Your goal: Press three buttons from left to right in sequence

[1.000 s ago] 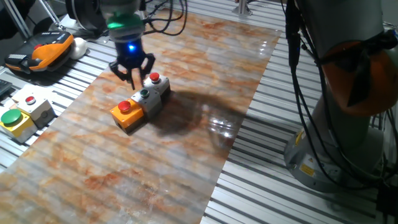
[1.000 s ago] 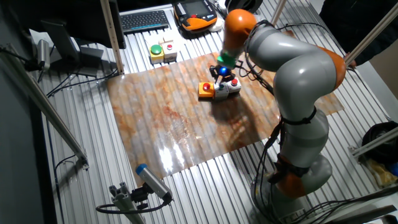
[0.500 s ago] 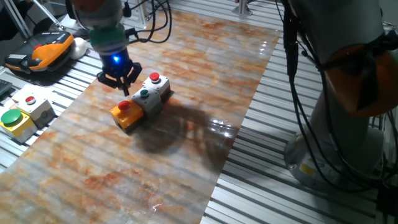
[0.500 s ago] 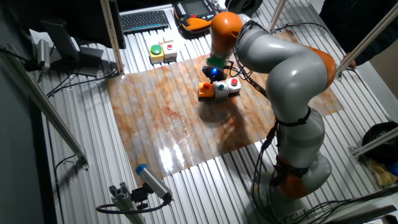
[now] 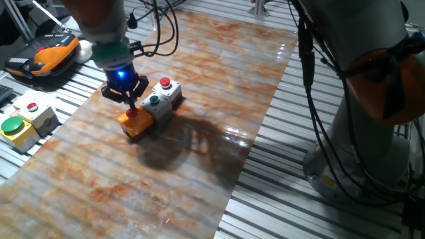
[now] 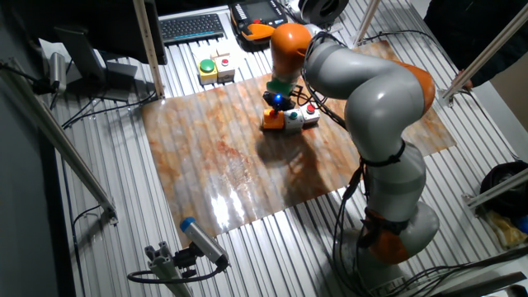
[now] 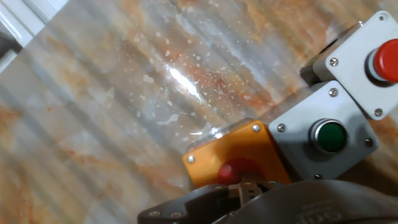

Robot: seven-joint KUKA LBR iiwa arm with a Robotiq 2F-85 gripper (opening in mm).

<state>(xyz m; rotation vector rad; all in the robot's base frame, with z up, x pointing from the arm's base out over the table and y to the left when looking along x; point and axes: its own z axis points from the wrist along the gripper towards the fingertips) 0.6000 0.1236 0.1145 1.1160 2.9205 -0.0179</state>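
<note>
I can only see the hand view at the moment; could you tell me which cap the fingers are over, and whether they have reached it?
Observer: From one fixed view, the gripper stands straight above the orange box, fingertips down at its red cap.
Operator: Thank you. Are there other buttons nearby that I cannot see?
Observer: Yes, off the mat to the side sit a yellow box with a green button and a beige box with a red button.

Orange box (image 7: 239,155) – red cap; grey boxes (image 7: 320,140) – green, red caps.
</note>
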